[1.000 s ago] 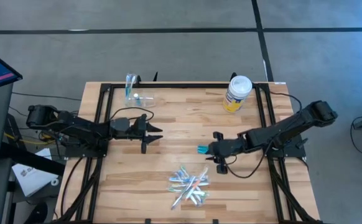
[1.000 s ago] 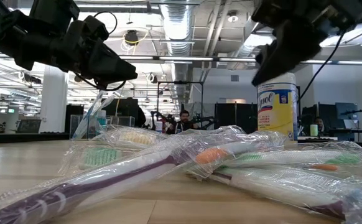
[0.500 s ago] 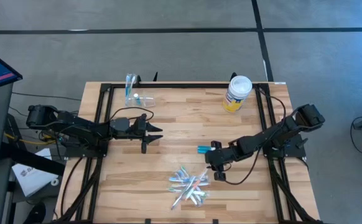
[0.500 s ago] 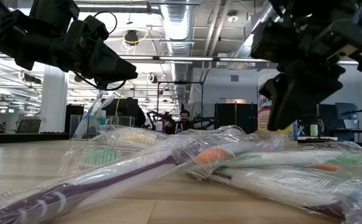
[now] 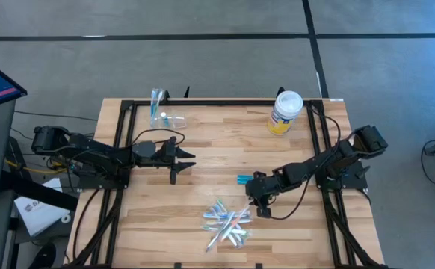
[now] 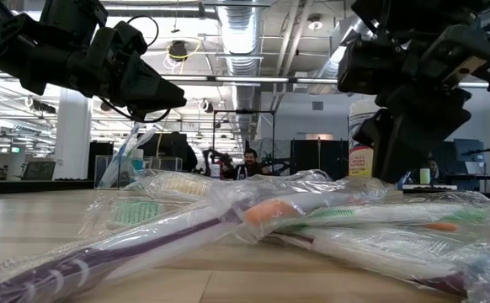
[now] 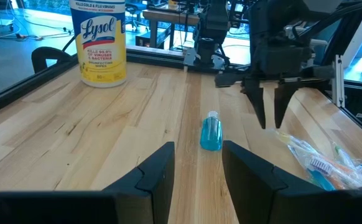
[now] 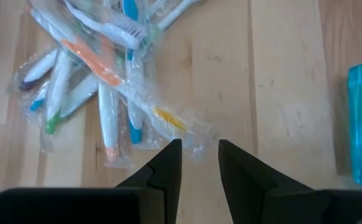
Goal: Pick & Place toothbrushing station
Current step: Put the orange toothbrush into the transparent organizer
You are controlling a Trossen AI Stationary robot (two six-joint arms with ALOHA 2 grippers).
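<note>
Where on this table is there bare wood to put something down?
Free: the middle strip between the clear cup and the yellow-label jar, and the near left corner. Crowded: near centre, where wrapped toothbrushes, the teal tube and the right tool gather.

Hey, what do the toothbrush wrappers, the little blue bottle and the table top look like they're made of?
Toothbrush wrappers: thin clear plastic film, glossy; it crinkles and the brushes show through it.
Little blue bottle: probably see-through tinted plastic with a clear cap; it could be glass, the look alone doesn't settle it.
Table top: light wood in joined strips, smooth with a slight sheen; grain and seams are visible.
</note>
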